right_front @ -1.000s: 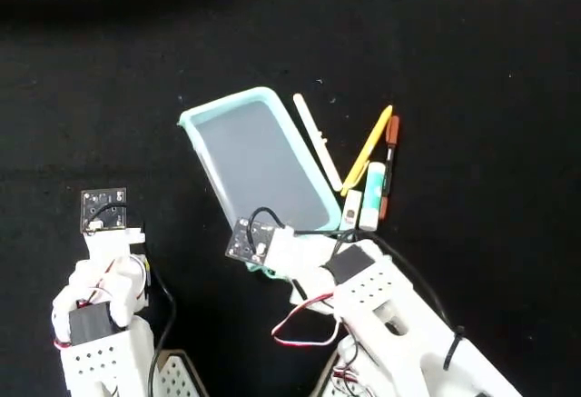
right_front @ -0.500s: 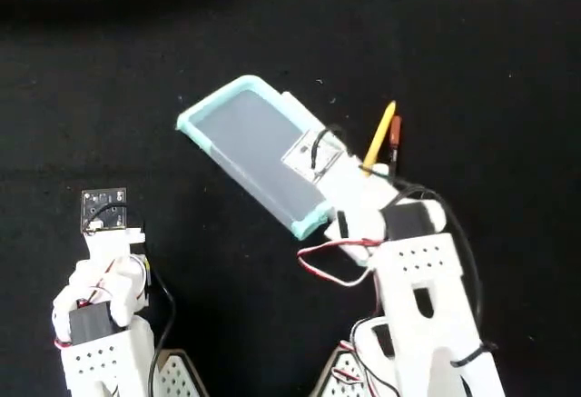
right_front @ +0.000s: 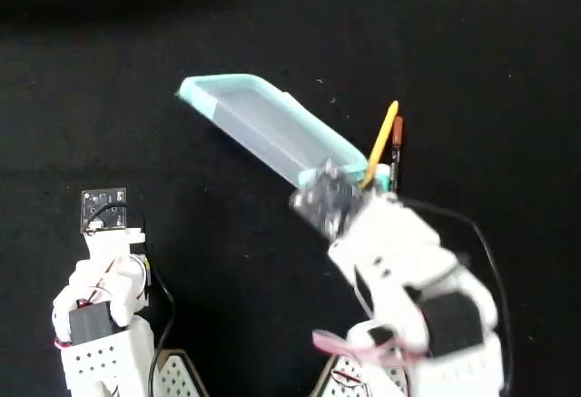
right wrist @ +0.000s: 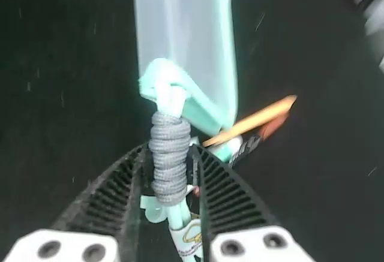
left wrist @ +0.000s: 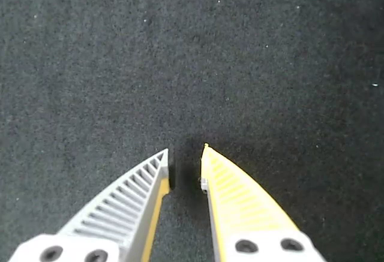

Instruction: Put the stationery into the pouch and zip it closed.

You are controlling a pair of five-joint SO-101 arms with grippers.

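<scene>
Black table (right_front: 472,61): right gripper (right wrist: 170,149) pinches grey cord (right wrist: 168,166) at pouch (right wrist: 180,34) corner; left gripper (left wrist: 186,148) slightly parted, well apart.

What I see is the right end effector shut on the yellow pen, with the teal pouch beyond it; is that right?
Not quite. The right wrist view shows the right end effector shut on the grey cord pull of the teal pouch beyond it; the yellow pen lies beside them.
</scene>
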